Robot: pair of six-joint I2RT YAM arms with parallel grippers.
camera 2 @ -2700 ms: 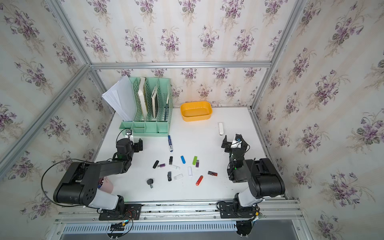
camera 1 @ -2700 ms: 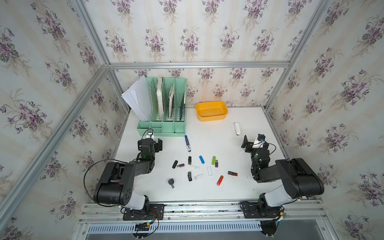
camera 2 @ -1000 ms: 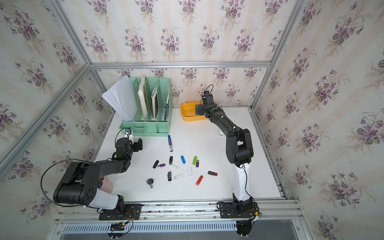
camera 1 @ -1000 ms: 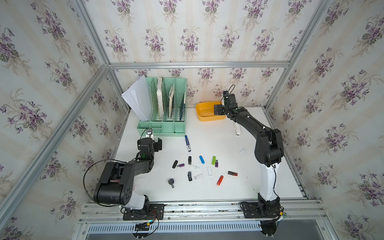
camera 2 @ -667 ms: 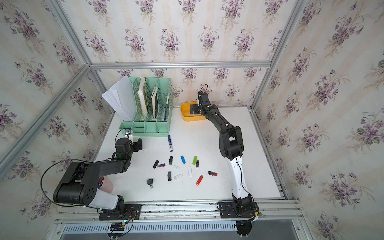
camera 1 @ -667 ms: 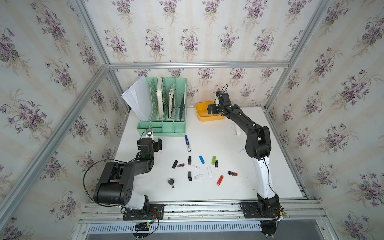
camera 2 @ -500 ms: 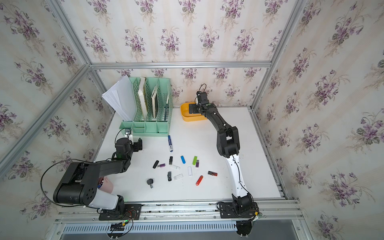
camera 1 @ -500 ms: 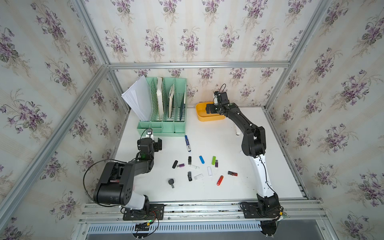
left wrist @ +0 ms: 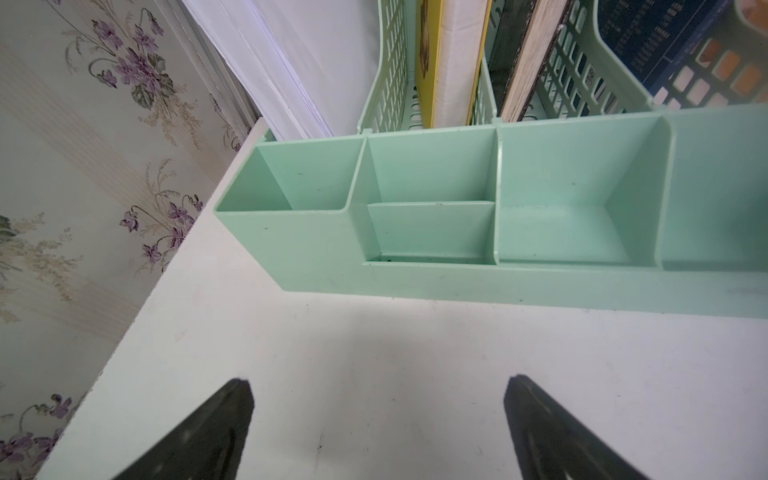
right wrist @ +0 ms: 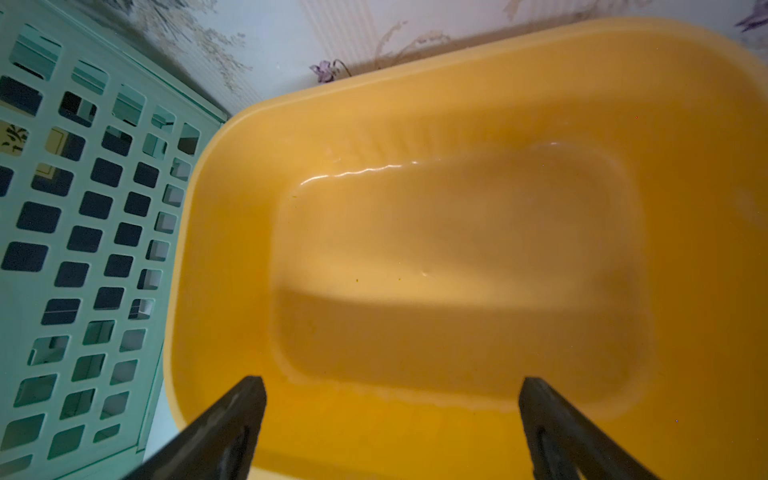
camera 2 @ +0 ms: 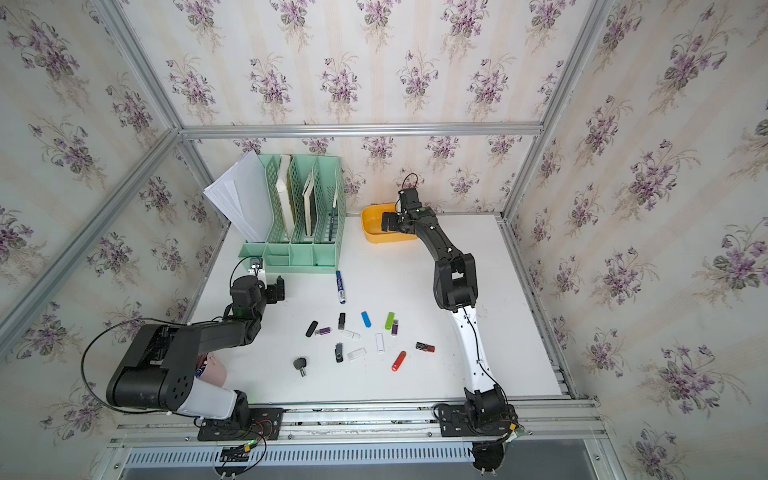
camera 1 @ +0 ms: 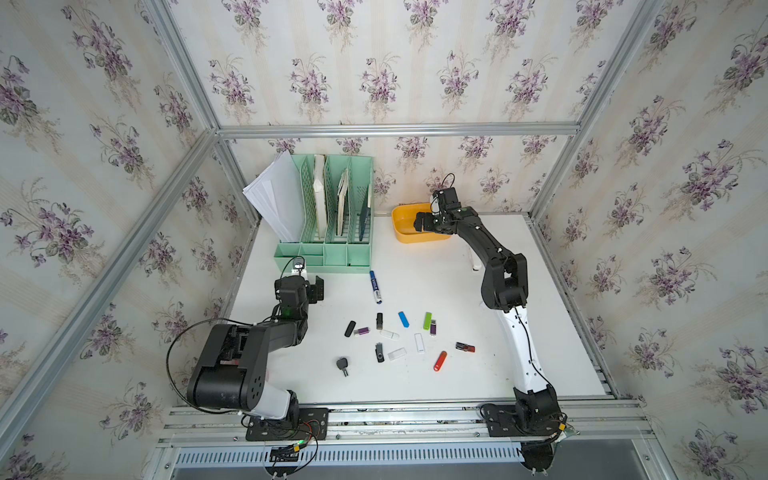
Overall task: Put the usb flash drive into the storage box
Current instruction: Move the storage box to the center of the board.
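top views, right hand [camera 1: 420,223] [camera 2: 388,223]: fingers apart, hanging over the storage box [camera 1: 405,237] [camera 2: 374,235]
top views, storage box: at far edge of the counter [camera 1: 449,286], just beside the green organizer [camera 1: 332,249]
top views, left hand [camera 1: 316,287] [camera 2: 279,291]: fingers apart, low over counter near green organizer
top views, usb flash drives [camera 1: 419,343] [camera 2: 379,343]: scattered mid counter, well apart from storage box and both hands
left wrist, left hand [left wrist: 376,382]: fingers wide apart over bare counter [left wrist: 374,340], green organizer [left wrist: 415,274] just ahead
right wrist, right hand [right wrist: 390,384]: fingers wide apart above storage box [right wrist: 415,83], green organizer [right wrist: 83,249] alongside

Glossy smooth plastic storage box [right wrist: 415,124]; matt white table [left wrist: 374,353].
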